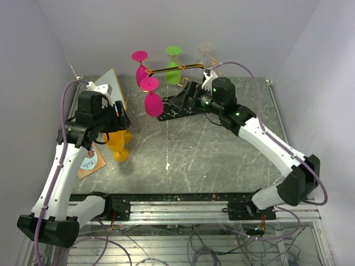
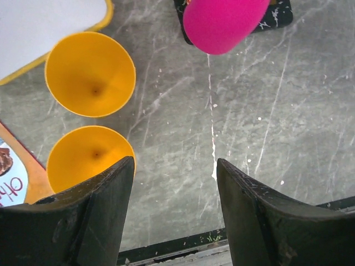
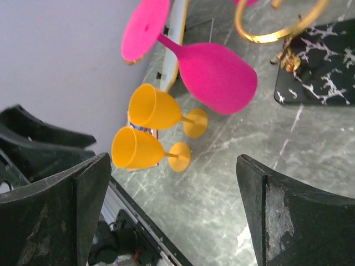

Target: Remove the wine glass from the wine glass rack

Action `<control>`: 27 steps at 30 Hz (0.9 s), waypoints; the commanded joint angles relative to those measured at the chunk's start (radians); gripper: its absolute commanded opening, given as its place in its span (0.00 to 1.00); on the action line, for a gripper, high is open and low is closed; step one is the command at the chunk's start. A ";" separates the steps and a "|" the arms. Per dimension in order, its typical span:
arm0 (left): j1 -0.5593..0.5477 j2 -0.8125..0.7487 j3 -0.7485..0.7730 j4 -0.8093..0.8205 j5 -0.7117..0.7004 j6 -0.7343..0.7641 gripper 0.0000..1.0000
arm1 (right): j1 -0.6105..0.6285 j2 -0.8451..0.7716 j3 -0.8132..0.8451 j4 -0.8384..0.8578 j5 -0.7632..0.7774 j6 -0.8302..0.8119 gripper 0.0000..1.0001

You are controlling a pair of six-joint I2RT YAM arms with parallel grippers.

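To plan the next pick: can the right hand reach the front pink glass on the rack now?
Probably yes: the open right hand faces the front pink glass, with nothing between them.

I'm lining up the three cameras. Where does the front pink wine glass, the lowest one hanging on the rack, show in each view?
Top external: pink glass sits upper centre, slightly left of the middle, bowl down.
Left wrist: only its bowl shows, at the top edge, right of centre.
Right wrist: the whole glass shows, top centre, foot towards the upper left.
Shared landmark: the two yellow glasses, standing on the table in all three views.
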 commanded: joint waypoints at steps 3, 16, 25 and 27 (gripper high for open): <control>0.006 -0.097 -0.105 0.097 0.112 -0.055 0.75 | 0.078 0.134 0.230 -0.053 0.127 -0.014 0.93; 0.006 -0.275 -0.230 0.121 0.183 -0.064 0.77 | 0.135 0.437 0.658 -0.244 0.321 -0.023 0.84; 0.006 -0.357 -0.237 0.120 0.201 -0.053 0.77 | 0.153 0.583 0.860 -0.326 0.378 -0.018 0.74; 0.006 -0.367 -0.240 0.120 0.206 -0.048 0.77 | 0.154 0.607 0.888 -0.339 0.387 -0.008 0.71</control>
